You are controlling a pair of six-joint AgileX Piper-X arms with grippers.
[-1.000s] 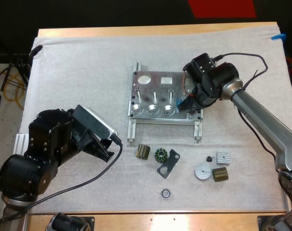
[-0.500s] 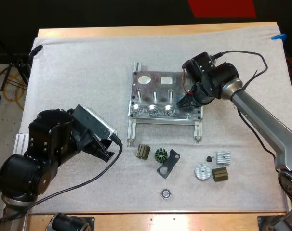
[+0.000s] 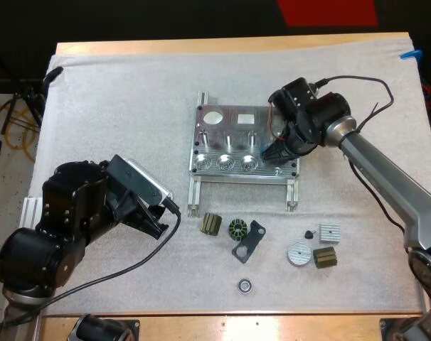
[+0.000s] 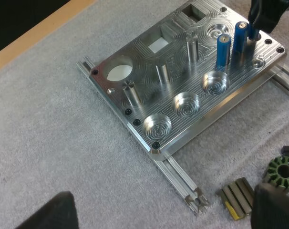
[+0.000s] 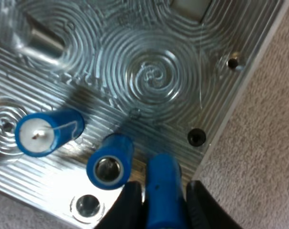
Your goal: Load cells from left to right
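**Right gripper pinched a blue piece at the fixture's right front corner; left gripper hung open**

The white mat [image 3: 130, 106] covered most of the wooden table [image 3: 230, 44]. The left arm [image 3: 59, 227] sat folded high over the mat's near left part, well apart from the work. The right arm [image 3: 386, 177] reached in from the right edge, its long silver link slanting up toward the middle and its wrist bent down over the metal fixture [image 3: 230, 135] [image 4: 149, 67] [image 5: 149, 76], which lay flat mid-mat on two rails.

The left gripper [image 3: 155, 217] [image 4: 159, 210] pointed toward the fixture from the near left. Its fingers stood wide apart with nothing between them.

The right gripper [image 3: 276, 150] [image 4: 263, 14] [image 5: 162, 202] was over the fixture's right front corner. Its two fingers [image 5: 128, 200] pressed on a blue piece [image 5: 163, 191] from both sides. That piece was just beside the nearer of two blue cylinders [image 4: 223, 47] [image 5: 44, 131] standing upright on the plate; whether it touched the cylinder or the plate, I could not tell. One cylinder showed a white top, the other [image 4: 241, 38] [image 5: 108, 164] a hollow metal top.

Small parts lay on the mat nearer than the fixture: a black bracket [image 3: 249, 240], a silver disc [image 3: 298, 253], a finned silver block [image 3: 329, 232], a green ring [image 3: 237, 229] [image 4: 283, 172], two olive blocks [image 3: 211, 224] [image 4: 237, 195], and a small bearing [image 3: 245, 285].
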